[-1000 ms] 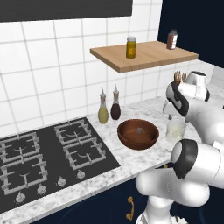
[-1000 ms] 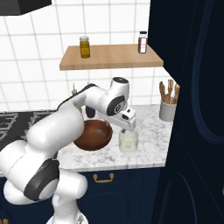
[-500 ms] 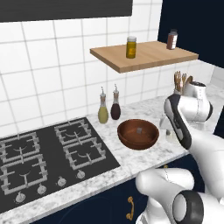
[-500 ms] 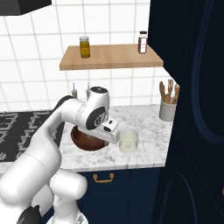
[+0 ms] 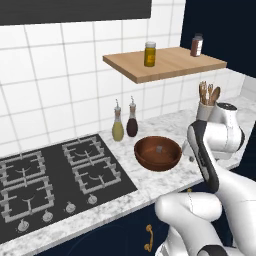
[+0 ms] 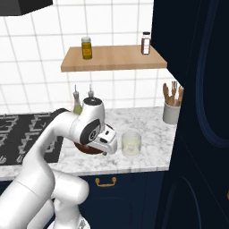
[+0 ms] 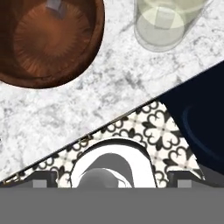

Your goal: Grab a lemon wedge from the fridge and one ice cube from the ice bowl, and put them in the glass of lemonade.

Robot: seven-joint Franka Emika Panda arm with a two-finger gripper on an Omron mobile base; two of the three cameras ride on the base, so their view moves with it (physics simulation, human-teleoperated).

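At the upper left of the hand view, the ice bowl (image 7: 48, 43) is reddish-brown with fine wood grain, holding a pale grey ice cube (image 7: 54, 4). Upper right, the glass of lemonade (image 7: 164, 24) is clear with pale yellow-green liquid. The countertop (image 7: 100, 92) is white marble with grey veining. Lower down, the floor (image 7: 153, 127) shows black-and-cream ornamental tiles, and the cabinet (image 7: 197, 113) at right is deep navy.
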